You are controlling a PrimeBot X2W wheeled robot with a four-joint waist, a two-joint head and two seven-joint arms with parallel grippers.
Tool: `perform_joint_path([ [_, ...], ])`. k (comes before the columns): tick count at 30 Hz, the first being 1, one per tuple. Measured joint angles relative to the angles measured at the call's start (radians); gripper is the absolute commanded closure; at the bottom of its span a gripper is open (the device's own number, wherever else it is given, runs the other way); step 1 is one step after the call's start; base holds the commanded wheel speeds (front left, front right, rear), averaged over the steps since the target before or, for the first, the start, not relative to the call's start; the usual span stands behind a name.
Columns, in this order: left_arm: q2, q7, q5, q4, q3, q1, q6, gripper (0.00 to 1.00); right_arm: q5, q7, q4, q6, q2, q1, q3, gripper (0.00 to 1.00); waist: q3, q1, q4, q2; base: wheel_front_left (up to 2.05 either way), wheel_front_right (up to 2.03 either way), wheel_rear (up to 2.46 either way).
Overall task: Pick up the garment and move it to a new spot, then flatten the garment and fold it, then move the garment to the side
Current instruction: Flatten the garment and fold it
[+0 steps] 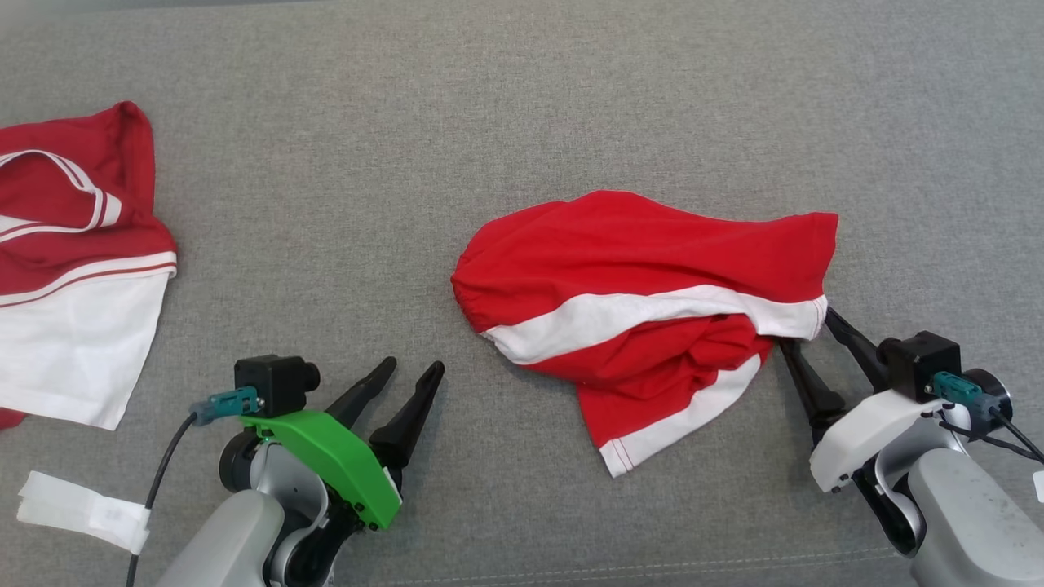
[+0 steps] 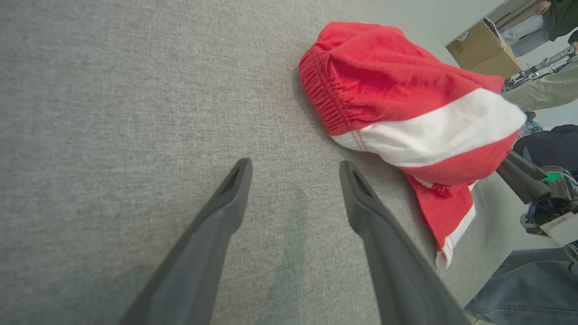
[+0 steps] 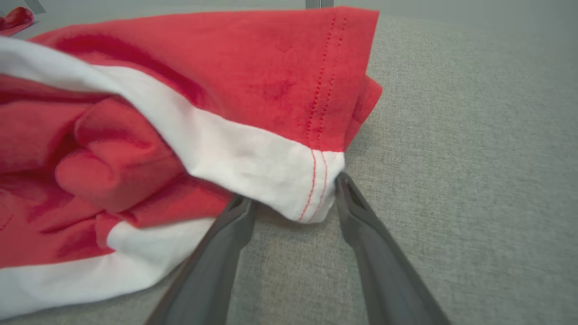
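Straddling the white hem corner (image 3: 289, 180) of the garment (image 1: 636, 244), the right gripper (image 1: 807, 330) sits at frame right, jaws partly apart. The tips seem to touch cloth, but a pinch is not confirmed, as one tip is partly hidden under a fold. Garment: crumpled heap, centre-right on the grey surface (image 1: 522, 98). Left gripper (image 1: 414, 365): lower left, jaws wide, over bare surface. Second garment (image 1: 73, 244), red and white, is cut off by the left edge.

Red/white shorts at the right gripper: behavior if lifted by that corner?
Probably floppy: the shorts lie bunched in soft folds. Likely light: thin knit. Just the hem corner sits between the right fingers; it might slip.
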Motion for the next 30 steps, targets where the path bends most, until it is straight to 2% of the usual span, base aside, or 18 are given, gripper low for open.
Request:
perform_joint_path([
  [1, 0.002, 0.0, 0.0, -0.001, 0.0, 0.0, 0.0, 0.0, 0.0, 0.0, -0.003, 0.0, -0.004, 0.0, 0.002, 0.34, 0.0, 0.0, -0.001, 0.0, 0.0, 0.0, 0.0],
  [3, 0.006, 0.0, 0.0, -0.005, 0.001, 0.003, 0.0, 0.0, 0.0, 0.0, -0.009, 0.0, -0.014, 0.0, 0.01, 0.51, 0.0, 0.0, -0.003, 0.0, 0.0, 0.0, 0.0],
  [7, 0.007, 0.008, 0.0, -0.011, 0.001, 0.015, 0.0, 0.0, 0.0, 0.0, -0.021, 0.0, -0.024, 0.0, 0.018, 0.63, -0.001, 0.0, -0.007, 0.0, 0.0, 0.0, 0.0],
  [9, 0.008, 0.008, 0.0, -0.014, 0.001, 0.018, 0.001, 0.0, 0.0, 0.0, -0.03, 0.0, -0.026, 0.0, 0.024, 0.62, -0.001, 0.0, -0.009, 0.0, 0.0, 0.0, 0.0],
  [10, 0.009, 0.008, 0.0, -0.015, 0.001, 0.02, 0.001, 0.0, 0.0, 0.0, -0.035, 0.0, -0.028, 0.0, 0.026, 0.58, -0.001, 0.0, -0.011, 0.0, 0.0, 0.0, 0.0],
  [12, 0.01, 0.008, -0.001, -0.017, 0.001, 0.026, 0.002, 0.0, 0.0, 0.0, -0.046, 0.0, -0.035, 0.0, 0.03, 0.6, -0.002, 0.0, -0.013, 0.0, 0.0, 0.0, 0.0],
  [13, 0.011, 0.008, -0.001, -0.019, 0.003, 0.03, 0.006, 0.0, 0.0, 0.0, -0.052, 0.0, -0.042, 0.0, 0.035, 0.64, -0.002, 0.0, -0.015, 0.0, 0.0, 0.0, 0.0],
  [14, 0.012, 0.008, -0.002, -0.02, 0.004, 0.032, 0.007, 0.0, 0.0, 0.0, -0.058, 0.0, -0.049, 0.0, 0.04, 0.74, -0.001, 0.0, -0.017, 0.0, 0.0, 0.0, 0.0],
  [18, 0.013, 0.009, -0.003, -0.022, 0.003, 0.032, 0.007, 0.0, 0.006, 0.0, -0.072, 0.0, -0.065, 0.003, 0.043, 1.0, 0.002, 0.0, -0.022, 0.0, 0.0, 0.0, 0.0],
  [23, 0.013, 0.012, -0.006, -0.029, 0.004, 0.032, 0.012, 0.0, 0.033, 0.0, -0.081, 0.0, -0.098, 0.008, 0.05, 1.0, 0.005, 0.0, -0.025, 0.0, 0.0, 0.0, 0.0],
  [30, 0.009, 0.034, -0.01, -0.051, -0.014, 0.032, 0.005, 0.0, 0.047, 0.0, -0.089, 0.0, -0.181, -0.019, 0.037, 1.0, 0.009, 0.0, -0.028, 0.0, 0.0, 0.0, 0.0],
])
